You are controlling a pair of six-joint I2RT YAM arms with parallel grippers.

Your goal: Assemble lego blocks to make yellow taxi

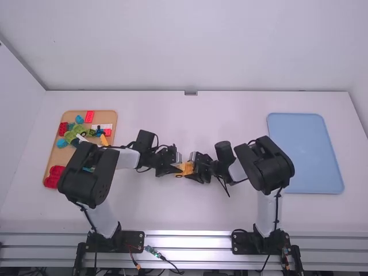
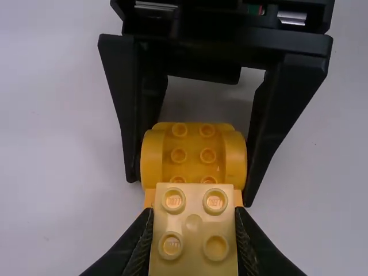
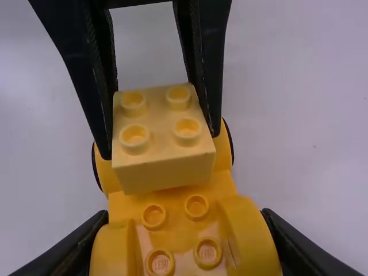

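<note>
Taxi body [image 3: 123, 202] in yellow, gripped by its sides in the right claw [image 1: 196, 172]; pale yellow block [image 2: 194, 224] pinched between the fingers of the left claw [image 1: 176, 167], studs showing, at the end of the body away from the right claw; black wheels [image 3: 231, 144] at that same end, near the left claw's fingertips; hard to tell whether block and body join; well out past the left claw, tan tray [image 1: 107, 115] with coloured bricks [image 1: 89, 117]; well out past the right claw, blue tray [image 1: 305, 152] on the worktop [image 1: 172, 210].
</note>
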